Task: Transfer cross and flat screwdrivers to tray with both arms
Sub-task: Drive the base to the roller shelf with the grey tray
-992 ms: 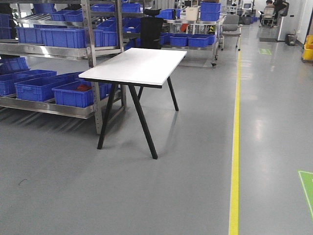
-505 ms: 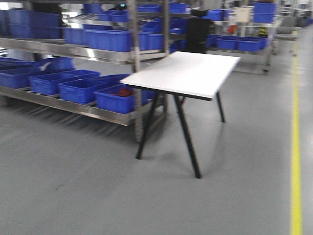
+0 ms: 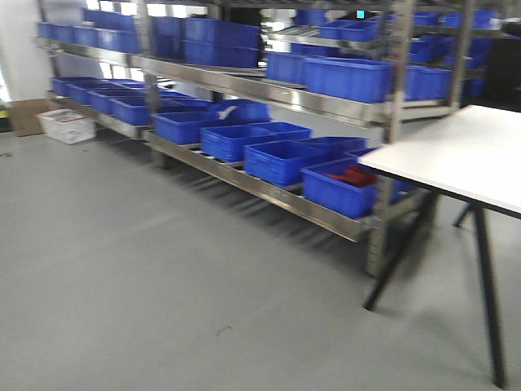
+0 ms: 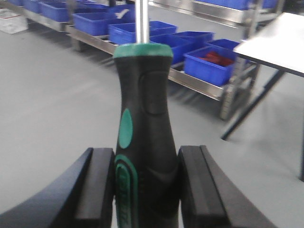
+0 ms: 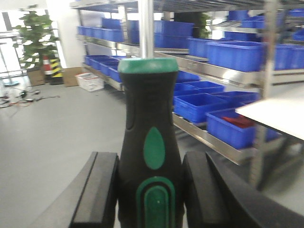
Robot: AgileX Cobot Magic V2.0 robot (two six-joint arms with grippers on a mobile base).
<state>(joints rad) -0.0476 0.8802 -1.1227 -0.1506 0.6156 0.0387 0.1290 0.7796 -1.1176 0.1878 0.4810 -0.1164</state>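
- Swung leftward since a second ago: white table (image 3: 464, 155), then mid-view, now at the right edge of the front view. Probably hauling both tools toward the tray, nowhere in view yet.
- Left gripper (image 4: 145, 190) clamped on first screwdriver (image 4: 142, 118), handle pinched between both fingers, shaft upward, table ahead to its right.
- Right gripper (image 5: 149, 194) likewise closed round second screwdriver (image 5: 151, 128). Tips out of frame, so cross or flat impossible to tell.
- Left of the table: steel rack (image 3: 244, 85) loaded with blue bins (image 3: 281, 159), worth minding while turning, along with the table legs.
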